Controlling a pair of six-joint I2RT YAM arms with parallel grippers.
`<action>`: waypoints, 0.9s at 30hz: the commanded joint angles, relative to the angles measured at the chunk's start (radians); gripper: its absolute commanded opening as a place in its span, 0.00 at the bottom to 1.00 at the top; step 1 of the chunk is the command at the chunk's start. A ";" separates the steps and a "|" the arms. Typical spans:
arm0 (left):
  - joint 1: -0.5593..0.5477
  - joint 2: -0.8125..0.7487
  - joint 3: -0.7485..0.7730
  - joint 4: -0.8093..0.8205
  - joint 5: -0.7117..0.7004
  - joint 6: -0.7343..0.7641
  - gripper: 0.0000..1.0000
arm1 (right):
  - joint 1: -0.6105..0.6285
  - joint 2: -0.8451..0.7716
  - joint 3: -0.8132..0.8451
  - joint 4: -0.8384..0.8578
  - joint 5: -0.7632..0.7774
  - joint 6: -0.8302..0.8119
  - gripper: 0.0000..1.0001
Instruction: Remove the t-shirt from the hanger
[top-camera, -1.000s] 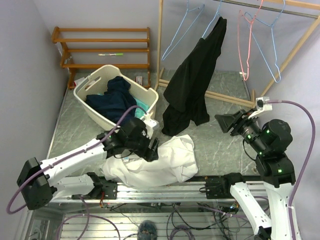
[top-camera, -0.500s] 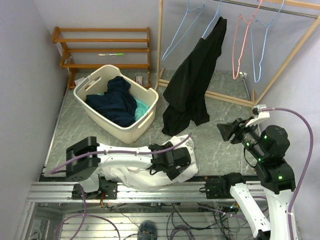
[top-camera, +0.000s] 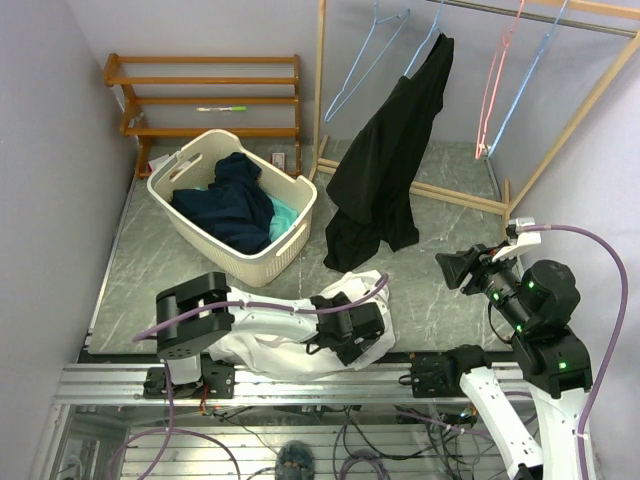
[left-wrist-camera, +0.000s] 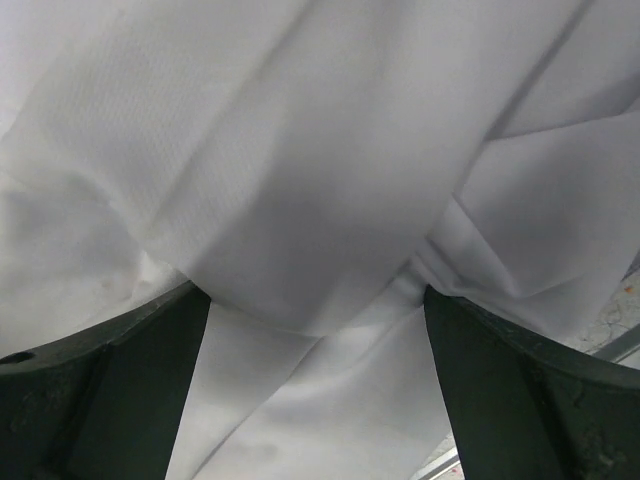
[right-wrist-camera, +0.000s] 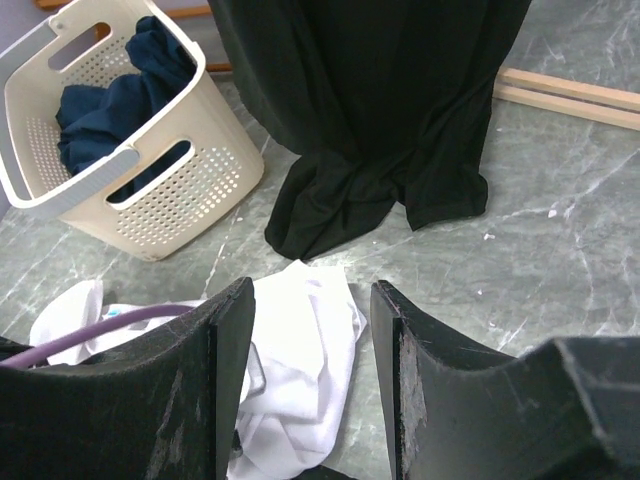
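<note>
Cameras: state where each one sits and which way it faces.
Top external: above and behind the robot, looking down on the black t-shirt, basket and white garment; left arm and right arm show.
Left wrist: on the left arm, close over the white garment; left pincer open.
Right wrist: on the right arm, facing the black t-shirt and basket; right pincer open.
Shared: top and right wrist see all three items.

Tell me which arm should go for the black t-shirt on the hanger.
Right. The right fingers stand apart, empty, aimed at the hanging black fabric t-shirt; the left fingers are down on the crumpled white garment.
</note>
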 joint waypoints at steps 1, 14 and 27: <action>0.001 0.053 -0.020 0.044 0.014 -0.041 1.00 | 0.012 -0.008 0.004 0.003 0.023 -0.014 0.50; 0.012 0.137 0.094 -0.092 0.041 -0.047 0.08 | 0.012 -0.008 0.009 -0.005 0.043 -0.010 0.50; 0.252 -0.250 0.357 -0.258 -0.115 0.049 0.07 | 0.012 -0.008 -0.008 0.013 0.046 0.000 0.50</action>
